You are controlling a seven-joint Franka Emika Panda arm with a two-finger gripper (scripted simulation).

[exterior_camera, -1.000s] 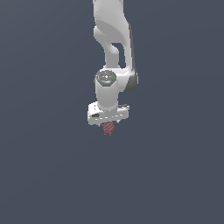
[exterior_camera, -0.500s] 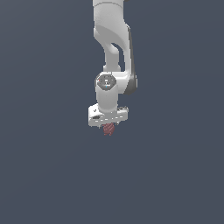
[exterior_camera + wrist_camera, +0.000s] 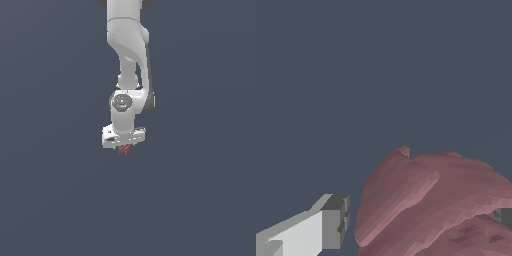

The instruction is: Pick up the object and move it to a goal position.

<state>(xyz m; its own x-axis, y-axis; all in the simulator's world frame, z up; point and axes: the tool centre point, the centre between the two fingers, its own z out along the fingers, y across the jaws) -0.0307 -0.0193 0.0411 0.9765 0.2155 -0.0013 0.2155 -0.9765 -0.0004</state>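
The object [image 3: 124, 149] is a small dark-red knobbly lump that pokes out just beneath the white hand in the exterior view. My gripper [image 3: 124, 145] hangs straight down over it, and the hand hides the top of the lump. In the wrist view the object [image 3: 431, 200] fills the space between the fingers. One grey fingertip [image 3: 336, 222] stands a narrow gap away from its side, and the other fingertip [image 3: 504, 216] peeks out at its far side. The gripper [image 3: 421, 220] is open and straddles the lump.
A plain dark grey-blue floor [image 3: 55, 190] surrounds the arm on every side. The white arm [image 3: 127, 45] rises out of the picture above the hand. No other objects or marks show.
The hand has sunk a little lower over the lump, which stays where it was. Less of the lump shows beneath the hand now.
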